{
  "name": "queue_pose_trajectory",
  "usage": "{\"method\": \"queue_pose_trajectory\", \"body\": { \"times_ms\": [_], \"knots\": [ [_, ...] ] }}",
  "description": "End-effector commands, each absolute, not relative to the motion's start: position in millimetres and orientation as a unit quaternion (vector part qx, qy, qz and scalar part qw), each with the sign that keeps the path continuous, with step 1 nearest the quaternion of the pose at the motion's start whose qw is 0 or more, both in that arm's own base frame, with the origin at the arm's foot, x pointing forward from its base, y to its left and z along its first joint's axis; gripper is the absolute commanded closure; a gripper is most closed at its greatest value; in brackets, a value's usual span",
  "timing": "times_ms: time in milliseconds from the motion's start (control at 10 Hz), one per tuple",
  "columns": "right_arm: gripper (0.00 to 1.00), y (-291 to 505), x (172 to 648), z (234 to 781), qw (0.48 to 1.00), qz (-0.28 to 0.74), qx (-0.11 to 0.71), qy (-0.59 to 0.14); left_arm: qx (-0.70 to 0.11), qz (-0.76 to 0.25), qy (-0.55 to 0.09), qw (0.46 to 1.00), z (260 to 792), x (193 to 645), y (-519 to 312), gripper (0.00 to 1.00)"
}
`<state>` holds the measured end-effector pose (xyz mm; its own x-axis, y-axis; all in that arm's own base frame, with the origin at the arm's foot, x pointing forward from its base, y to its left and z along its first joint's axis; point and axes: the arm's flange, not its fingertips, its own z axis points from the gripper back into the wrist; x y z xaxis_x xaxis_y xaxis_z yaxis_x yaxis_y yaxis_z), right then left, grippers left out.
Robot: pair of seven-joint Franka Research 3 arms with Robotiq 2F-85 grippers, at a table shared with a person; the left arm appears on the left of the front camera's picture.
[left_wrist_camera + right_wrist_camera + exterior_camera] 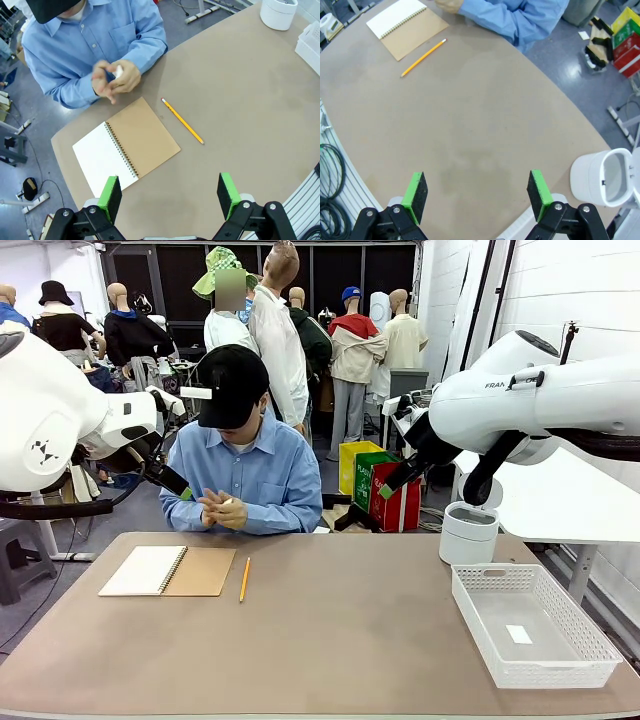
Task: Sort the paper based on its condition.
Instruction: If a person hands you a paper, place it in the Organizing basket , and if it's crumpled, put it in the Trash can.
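Observation:
The person across the table presses a small wad of white paper (117,73) between both hands (222,510); most of it is hidden by the fingers. My left gripper (169,197) hangs open high above the table's left side, over the near edge of the notebook, with nothing between its green pads (110,197). It also appears raised beside the person's shoulder (176,485). My right gripper (476,195) is open too and holds nothing. It is held high above bare tabletop, right of the table's middle.
A spiral notebook (168,571) lies open at the table's left with a yellow pencil (244,579) beside it. A white mesh basket (590,635) sits at the front right with a small white scrap inside (518,634). A white round bin (468,533) stands behind the basket.

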<state>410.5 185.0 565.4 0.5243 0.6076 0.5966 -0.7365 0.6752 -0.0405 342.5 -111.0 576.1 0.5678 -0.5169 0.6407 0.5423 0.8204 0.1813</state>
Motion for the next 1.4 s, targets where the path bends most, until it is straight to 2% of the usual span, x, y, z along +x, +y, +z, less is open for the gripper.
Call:
{"method": "queue_pose_trajectory", "body": {
  "times_ms": [0, 1300],
  "knots": [
    [0.00, 185.8, 410.8, 563.5, 0.868, 0.387, 0.106, -0.293, -0.018, -0.299, -0.357, 0.885, 576.8, 342.4, -110.4, 0.00],
    [0.00, 185.8, 410.8, 563.5, 0.868, 0.387, 0.106, -0.293, -0.018, -0.299, -0.357, 0.885, 576.8, 342.4, -110.4, 0.00]
  ]
}}
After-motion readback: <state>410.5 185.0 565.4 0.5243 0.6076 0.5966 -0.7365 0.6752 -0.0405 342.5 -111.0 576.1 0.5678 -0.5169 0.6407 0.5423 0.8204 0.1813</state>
